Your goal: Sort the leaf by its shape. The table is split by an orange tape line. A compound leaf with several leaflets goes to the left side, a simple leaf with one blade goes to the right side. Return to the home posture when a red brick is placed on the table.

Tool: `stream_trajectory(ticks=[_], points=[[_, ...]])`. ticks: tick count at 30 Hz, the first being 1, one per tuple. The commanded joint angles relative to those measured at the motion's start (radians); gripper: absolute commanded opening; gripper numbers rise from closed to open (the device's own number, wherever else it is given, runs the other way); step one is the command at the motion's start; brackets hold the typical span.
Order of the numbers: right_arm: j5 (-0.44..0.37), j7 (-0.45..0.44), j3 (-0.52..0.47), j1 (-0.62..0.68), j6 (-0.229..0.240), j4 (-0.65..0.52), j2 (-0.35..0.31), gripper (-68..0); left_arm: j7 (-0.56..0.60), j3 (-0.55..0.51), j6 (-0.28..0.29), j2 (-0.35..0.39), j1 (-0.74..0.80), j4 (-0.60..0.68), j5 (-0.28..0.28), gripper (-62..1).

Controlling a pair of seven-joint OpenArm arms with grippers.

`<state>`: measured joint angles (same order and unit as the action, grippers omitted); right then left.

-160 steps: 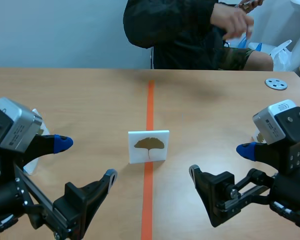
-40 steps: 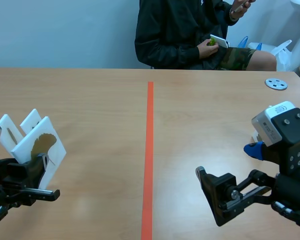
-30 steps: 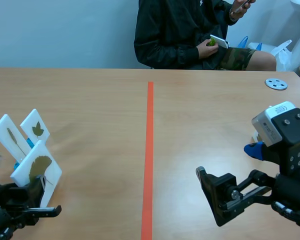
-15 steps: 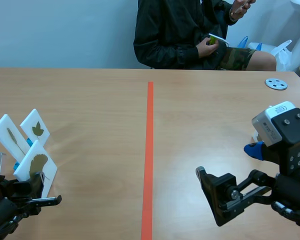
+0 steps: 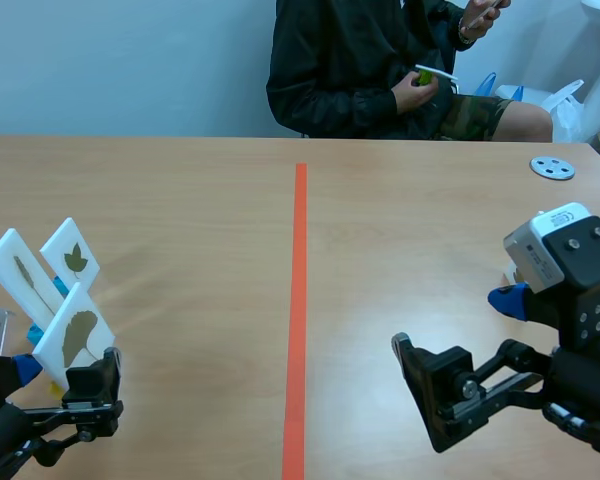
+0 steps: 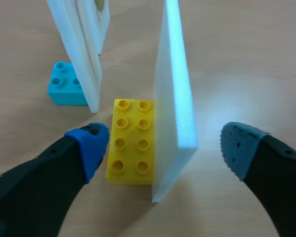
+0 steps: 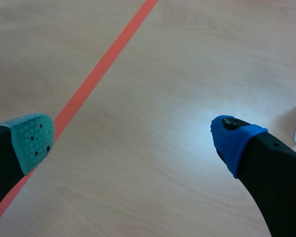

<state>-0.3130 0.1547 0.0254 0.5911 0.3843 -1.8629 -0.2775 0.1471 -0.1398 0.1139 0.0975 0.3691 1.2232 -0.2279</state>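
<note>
A white card with a fan-shaped brown leaf [image 5: 77,335] stands on the left side of the table, held upright by a yellow brick [image 6: 131,140]. My left gripper [image 5: 65,372] is open around it, and neither finger touches it. From the left wrist the card [image 6: 175,89] shows edge-on between the fingers [image 6: 91,145], with the left gripper [image 6: 163,148] low at its base. My right gripper [image 5: 452,325] hangs open over bare table right of the orange tape line [image 5: 298,300], with nothing between its fingers [image 7: 232,138].
Two more leaf cards [image 5: 20,272] [image 5: 72,258] stand just behind the fan-leaf card, one on a blue brick [image 6: 66,89]. A person [image 5: 380,70] sits across the table holding a card. A grey disc [image 5: 552,167] lies far right.
The fan-leaf card went from the tape line to the left side. Over the last second my left gripper lowered it beside the other cards and opened, letting it go. The right arm kept still.
</note>
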Motion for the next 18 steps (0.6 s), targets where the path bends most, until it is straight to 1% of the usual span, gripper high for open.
stream_trajectory(ticks=[1, 4, 6, 9, 12, 14, 18], points=[[-0.004, -0.023, -0.014, -0.013, -0.003, -0.022, -0.011, 0.4, 0.018, -0.008, 0.005, 0.003, 0.016, 0.073, -0.005, -5.3], [-0.004, -0.022, -0.014, -0.013, -0.003, -0.022, -0.011, 0.4, 0.013, -0.008, 0.005, 0.004, 0.052, 0.156, -0.006, -0.6], [-0.004, -0.022, -0.014, -0.013, -0.003, -0.022, -0.011, 0.4, 0.008, -0.008, 0.012, 0.006, 0.083, 0.217, -0.017, 0.9], [-0.004, -0.022, -0.014, -0.013, -0.003, -0.022, -0.011, 0.4, -0.017, -0.008, 0.019, 0.006, 0.128, 0.314, -0.020, 1.1], [-0.004, -0.022, -0.014, -0.013, -0.003, -0.022, -0.011, 0.4, -0.059, -0.008, 0.050, 0.006, 0.164, 0.406, -0.019, 1.4], [-0.004, -0.023, -0.015, -0.013, -0.003, -0.022, -0.011, 0.4, -0.105, -0.008, 0.095, 0.006, 0.185, 0.470, -0.019, 1.4], [-0.004, -0.022, -0.040, -0.012, -0.003, -0.022, -0.011, 0.4, -0.174, -0.006, 0.242, 0.006, 0.213, 0.576, -0.020, 1.4]])
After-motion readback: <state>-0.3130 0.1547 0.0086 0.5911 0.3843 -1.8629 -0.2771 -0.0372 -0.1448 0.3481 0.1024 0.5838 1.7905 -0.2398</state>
